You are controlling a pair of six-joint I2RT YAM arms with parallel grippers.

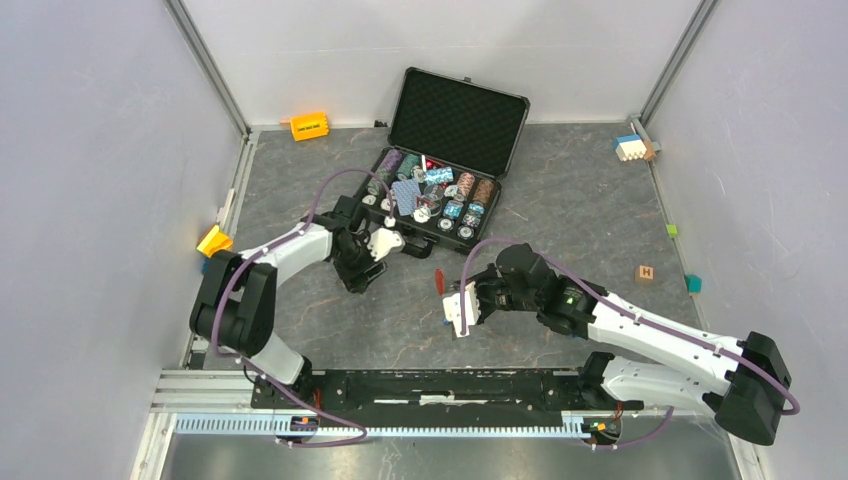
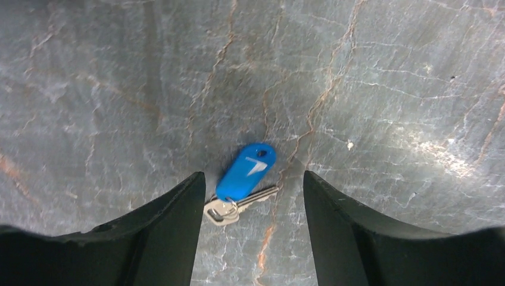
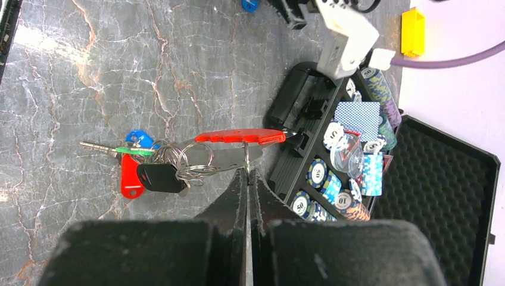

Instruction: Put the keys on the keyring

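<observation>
An open case (image 1: 458, 110) of poker chips (image 1: 440, 192) stands at the back middle of the table (image 1: 570, 200). Its front edge is just beyond both grippers, so there is little room on the far side. The left gripper (image 2: 253, 176) hangs low just in front of the case's left corner with its fingers (image 2: 172, 232) spread wide. The blue key (image 2: 244, 170) lies flat on the table between them, its metal head close to the left finger. The right gripper (image 3: 247, 173) is pinched tight on the thin wire of the keyring (image 3: 238, 136), whose red fob lies crosswise at the fingertips, pointing toward the case handle. A key bunch (image 3: 158, 167) with red, black, green and blue heads and several rings is just beside the fob. Whether it hangs or lies on the table cannot be told. The two grippers are near each other with bare table between them. Loose blocks lie well apart from both arms: a yellow block (image 1: 310, 125) at the back wall, a lettered cube (image 1: 645, 272), and small pieces along the right wall. The table is bare toward the near edge and to the right of the case.
</observation>
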